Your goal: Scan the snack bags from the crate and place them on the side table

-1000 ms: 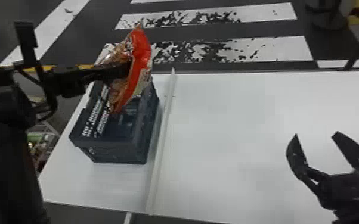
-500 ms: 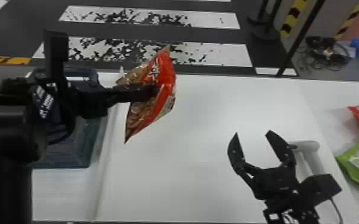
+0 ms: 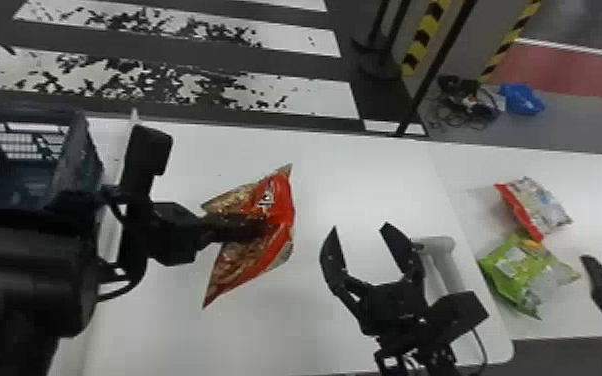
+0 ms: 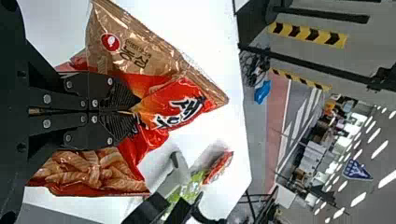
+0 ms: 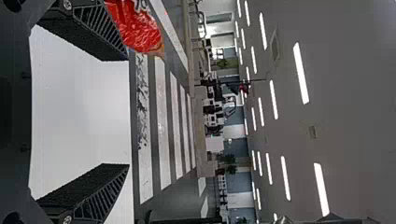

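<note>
Your left tool (image 3: 242, 227) has its fingers pressed together on the orange-red snack bag (image 3: 281, 202), pinching it near its middle, with the film puckered around them. You're holding that bag above the white bench (image 3: 305, 310), between the dark plastic crate (image 3: 77, 150) on your left and the right tool (image 3: 360, 227). That right one hangs over the bench with its fingers spread well apart and nothing between them. Next to it is a pale, rounded object (image 3: 440, 244) near the bench's end. Over on your right, a red-and-white snack bag (image 3: 540, 202) and a green snack bag (image 3: 512, 265) lie close together on the side bench (image 3: 600, 200).
</note>
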